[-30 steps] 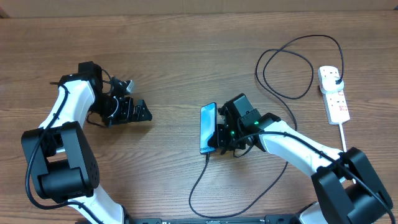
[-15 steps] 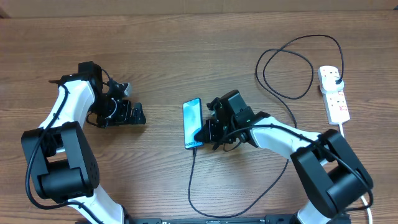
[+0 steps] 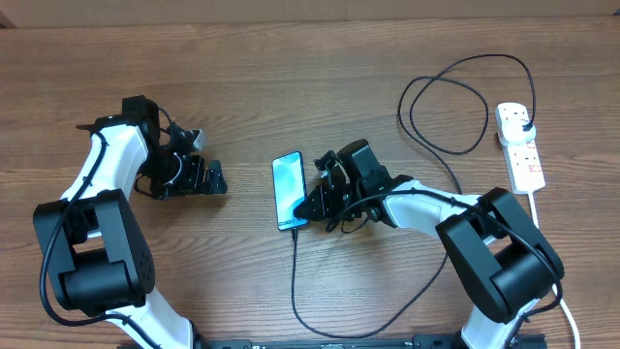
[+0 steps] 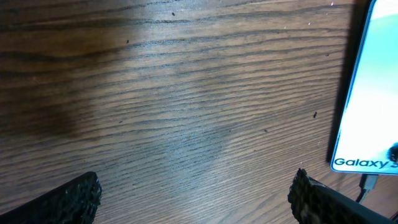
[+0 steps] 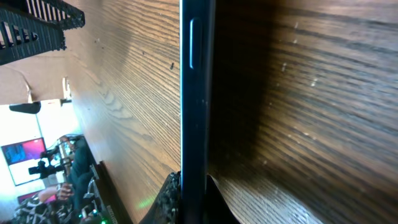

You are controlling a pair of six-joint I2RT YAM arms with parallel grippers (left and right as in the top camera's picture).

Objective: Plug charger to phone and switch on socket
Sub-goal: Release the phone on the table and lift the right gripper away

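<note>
Overhead: my right gripper [image 3: 318, 201] has dragged the small dark-framed smartphone [image 3: 289, 189] with its light blue screen leftward to mid-table. The thin black charger cable [image 3: 294, 281] trails from its lower end, apparently plugged in. That leaves the white power strip [image 3: 520, 145], far right.

Left wrist: my left gripper [image 4: 196, 188] gapes wide, empty, beside the smartphone's corner.

Right wrist: the jaws are clamped on the smartphone's thin edge.

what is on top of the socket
The charger's white plug sits in the far end of the socket; red-marked switches show nearer. The outlet beneath the plug is covered.
</note>
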